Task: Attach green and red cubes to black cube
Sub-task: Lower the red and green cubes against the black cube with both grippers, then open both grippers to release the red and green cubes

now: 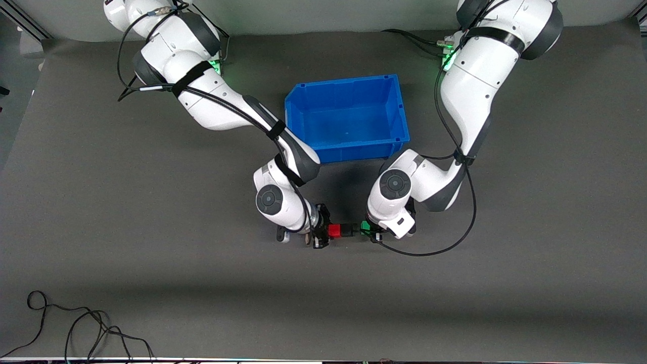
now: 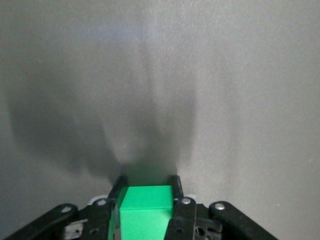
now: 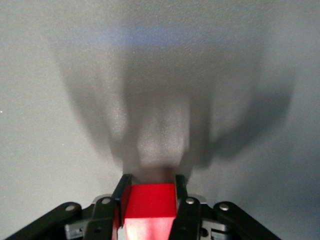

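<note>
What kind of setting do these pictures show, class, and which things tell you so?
Probably a robotics lab bench: a grey-matted table with a blue bin, loose cables, and the left gripper and right gripper holding tiny cubes.

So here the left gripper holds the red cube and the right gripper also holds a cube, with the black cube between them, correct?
Not quite. The left gripper holds the green cube, as the left wrist view shows; the red cube sits in the right gripper. The rest stands: the black cube is between them in the front view.
</note>
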`<state>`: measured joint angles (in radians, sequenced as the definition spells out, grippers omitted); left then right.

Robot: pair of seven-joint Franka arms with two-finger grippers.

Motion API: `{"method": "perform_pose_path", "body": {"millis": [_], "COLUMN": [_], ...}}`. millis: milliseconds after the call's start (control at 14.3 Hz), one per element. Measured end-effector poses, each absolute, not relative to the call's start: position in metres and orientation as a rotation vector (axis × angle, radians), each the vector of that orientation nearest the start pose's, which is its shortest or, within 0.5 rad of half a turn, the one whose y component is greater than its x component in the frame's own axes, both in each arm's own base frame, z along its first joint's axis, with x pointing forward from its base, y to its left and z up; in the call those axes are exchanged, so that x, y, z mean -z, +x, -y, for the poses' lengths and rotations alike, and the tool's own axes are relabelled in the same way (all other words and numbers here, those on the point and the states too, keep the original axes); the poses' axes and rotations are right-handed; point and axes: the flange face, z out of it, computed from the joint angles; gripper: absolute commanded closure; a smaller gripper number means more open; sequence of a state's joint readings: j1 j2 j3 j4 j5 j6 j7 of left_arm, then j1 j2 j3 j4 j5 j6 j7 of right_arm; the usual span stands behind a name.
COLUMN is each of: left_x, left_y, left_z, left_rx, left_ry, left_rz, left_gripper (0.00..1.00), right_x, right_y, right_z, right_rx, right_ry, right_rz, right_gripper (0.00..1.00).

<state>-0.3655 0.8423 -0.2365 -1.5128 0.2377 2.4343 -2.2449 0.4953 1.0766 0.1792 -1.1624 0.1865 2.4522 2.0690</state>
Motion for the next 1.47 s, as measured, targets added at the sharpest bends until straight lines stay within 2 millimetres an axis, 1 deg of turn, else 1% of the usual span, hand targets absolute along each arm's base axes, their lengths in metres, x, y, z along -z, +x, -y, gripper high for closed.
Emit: {"method": "perform_pose_path", "body": {"millis": [280, 349, 419, 559, 629, 699, 769, 839, 909, 978, 1188, 1328, 1398, 1468], "left_x": [-0.182, -0.182, -0.183, -0.184, -0.184, -0.183, -0.183, -0.184, -0.185, -0.186, -0.186, -0.186, -0.187, -0.189], "left_y": [0.604, 0.603, 0.603, 0.606, 0.607, 0.608, 0.609, 0.609, 0.610, 0.611, 0.611, 0.612, 0.615, 0.622], "left_z": [0.395, 0.397, 0.399, 0.401, 0.402, 0.402, 0.402, 0.403, 0.403, 0.403, 0.404, 0.402, 0.399, 0.391], "left_rx": [0.011, 0.011, 0.011, 0.012, 0.012, 0.012, 0.013, 0.014, 0.018, 0.026, 0.054, 0.063, 0.076, 0.097], "left_ry": [-2.336, -2.340, -2.343, -2.347, -2.347, -2.347, -2.348, -2.350, -2.353, -2.359, -2.378, -2.380, -2.381, -2.386], "left_rz": [2.265, 2.262, 2.263, 2.270, 2.272, 2.274, 2.276, 2.278, 2.279, 2.275, 2.252, 2.248, 2.247, 2.244], "left_gripper": [1.00, 1.00, 1.00, 1.00, 1.00, 1.00, 1.00, 0.88, 0.50, 0.01, 0.00, 0.00, 0.00, 0.00], "right_x": [-0.159, -0.158, -0.158, -0.158, -0.157, -0.155, -0.155, -0.155, -0.157, -0.160, -0.183, -0.198, -0.203, -0.209], "right_y": [0.637, 0.637, 0.637, 0.636, 0.635, 0.634, 0.633, 0.633, 0.634, 0.636, 0.648, 0.661, 0.666, 0.669], "right_z": [-0.451, -0.451, -0.451, -0.451, -0.452, -0.453, -0.454, -0.455, -0.455, -0.455, -0.453, -0.438, -0.429, -0.421], "right_rx": [-0.333, -0.333, -0.333, -0.333, -0.334, -0.335, -0.334, -0.333, -0.329, -0.318, -0.251, -0.213, -0.205, -0.208], "right_ry": [-1.947, -1.947, -1.947, -1.948, -1.950, -1.953, -1.956, -1.957, -1.957, -1.958, -1.961, -1.962, -2.003, -2.065], "right_rz": [-2.081, -2.081, -2.081, -2.081, -2.081, -2.081, -2.080, -2.078, -2.074, -2.065, -2.024, -2.012, -1.991, -1.965], "right_gripper": [0.86, 0.71, 0.41, 0.20, 0.12, 0.05, 0.00, 0.00, 0.00, 0.00, 0.00, 0.00, 0.00, 0.00]}}
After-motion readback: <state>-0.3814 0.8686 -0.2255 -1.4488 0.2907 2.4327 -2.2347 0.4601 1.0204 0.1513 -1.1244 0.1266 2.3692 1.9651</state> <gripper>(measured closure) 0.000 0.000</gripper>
